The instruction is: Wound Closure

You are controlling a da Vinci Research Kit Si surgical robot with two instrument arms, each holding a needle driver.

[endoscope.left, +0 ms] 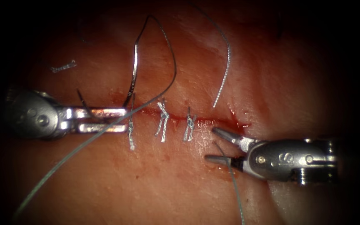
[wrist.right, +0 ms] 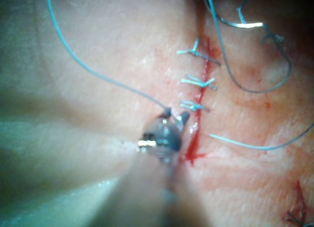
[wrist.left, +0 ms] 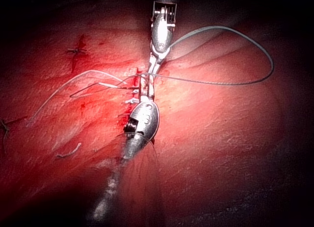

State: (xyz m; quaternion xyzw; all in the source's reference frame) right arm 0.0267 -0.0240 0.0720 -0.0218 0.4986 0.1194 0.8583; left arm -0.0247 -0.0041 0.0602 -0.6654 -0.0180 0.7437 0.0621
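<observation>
Endoscope view: left end effector (endoscope.left: pixel 119 120) clenched on curved needle (endoscope.left: pixel 133 73) near its lower end, left end of cut (endoscope.left: pixel 213 122); right end effector (endoscope.left: pixel 215 145) released, empty, straddling thread (endoscope.left: pixel 235 187). Risk: slack thread snagging released jaws or tied stitches (endoscope.left: pixel 162 121).

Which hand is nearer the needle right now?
Left. The left hand lies along the cut with its tips at the foot of the needle; the right hand, jaws open, sits at the cut's right end, past three knots.
</observation>
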